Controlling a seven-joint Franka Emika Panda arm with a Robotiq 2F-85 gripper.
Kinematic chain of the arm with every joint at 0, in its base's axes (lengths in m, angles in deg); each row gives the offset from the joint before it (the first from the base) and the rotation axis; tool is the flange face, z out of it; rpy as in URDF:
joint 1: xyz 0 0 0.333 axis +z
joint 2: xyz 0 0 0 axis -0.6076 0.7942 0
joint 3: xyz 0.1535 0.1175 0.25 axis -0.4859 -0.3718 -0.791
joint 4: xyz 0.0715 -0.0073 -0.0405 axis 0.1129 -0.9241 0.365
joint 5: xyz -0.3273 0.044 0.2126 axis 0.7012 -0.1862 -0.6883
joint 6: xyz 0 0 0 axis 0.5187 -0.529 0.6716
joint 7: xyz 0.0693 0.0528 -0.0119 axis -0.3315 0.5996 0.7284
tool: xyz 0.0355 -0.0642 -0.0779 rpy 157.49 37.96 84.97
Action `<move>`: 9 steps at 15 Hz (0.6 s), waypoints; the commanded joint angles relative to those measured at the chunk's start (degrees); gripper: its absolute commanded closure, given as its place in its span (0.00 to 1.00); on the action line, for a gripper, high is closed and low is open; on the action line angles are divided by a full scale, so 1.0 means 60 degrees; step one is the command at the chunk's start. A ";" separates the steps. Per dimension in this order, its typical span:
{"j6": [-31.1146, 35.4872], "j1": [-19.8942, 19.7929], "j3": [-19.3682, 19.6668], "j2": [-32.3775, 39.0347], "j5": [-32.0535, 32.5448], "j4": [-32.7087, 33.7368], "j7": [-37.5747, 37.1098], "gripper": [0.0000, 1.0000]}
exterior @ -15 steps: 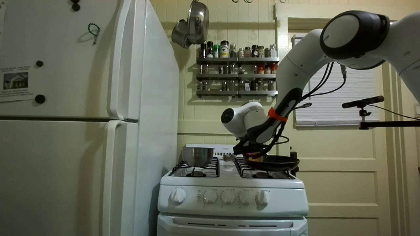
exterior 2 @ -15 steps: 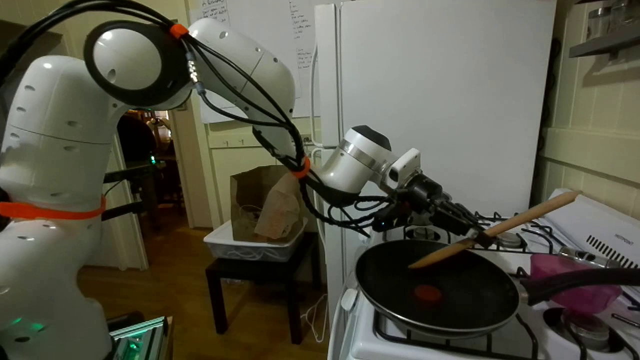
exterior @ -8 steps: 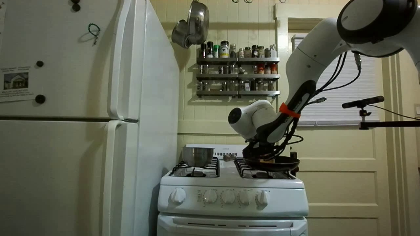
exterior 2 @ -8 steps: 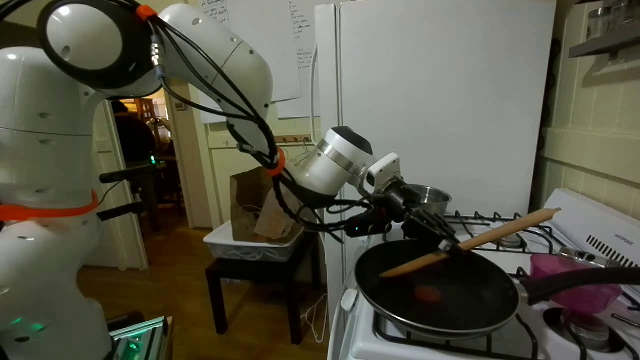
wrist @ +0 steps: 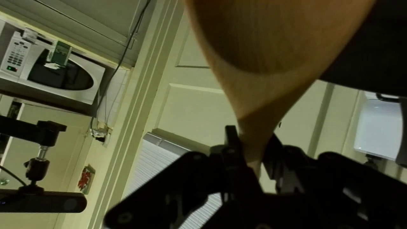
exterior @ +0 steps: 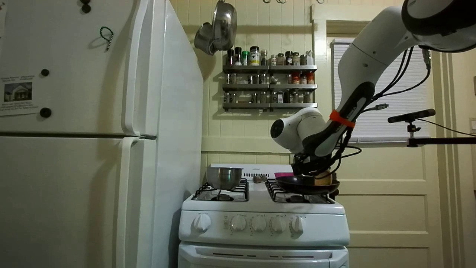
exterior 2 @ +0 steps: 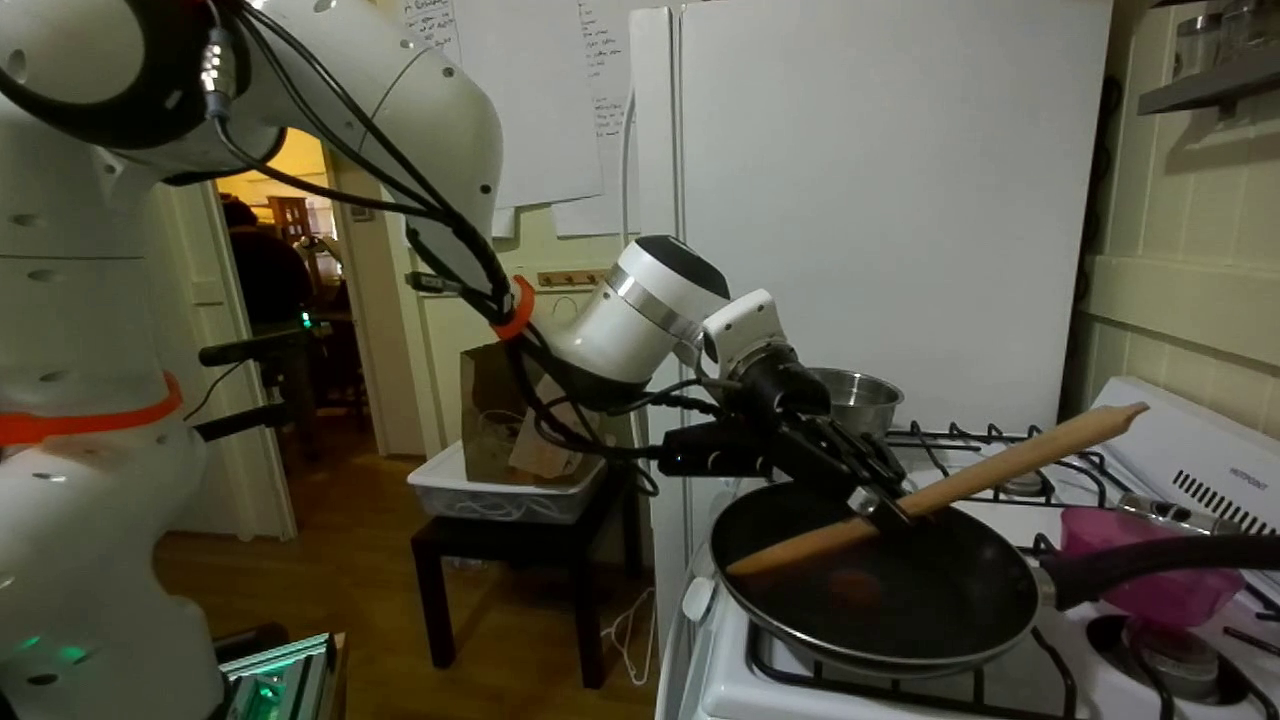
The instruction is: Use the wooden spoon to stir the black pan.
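Pinching with the gripper firmly around the wooden spoon at the neck. Slanting through that grip, scoop-down inside the black pan, handle-up over the stove, past the gripper.

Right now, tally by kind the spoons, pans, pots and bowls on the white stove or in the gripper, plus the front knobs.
Slim tan wooden spoon: 1
Wide shallow black pan: 1
Shiny round steel pot: 1
Translucent pink bowl: 1
White control knobs: 5
Total: 9
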 commanded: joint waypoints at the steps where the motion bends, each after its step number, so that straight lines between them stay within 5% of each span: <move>1: -0.0236 -0.0139 0.0163 -0.0140 0.0104 0.0049 -0.0264 0.95; 9: -0.0021 -0.0504 0.0375 0.0770 -0.1648 0.1288 -0.0981 0.95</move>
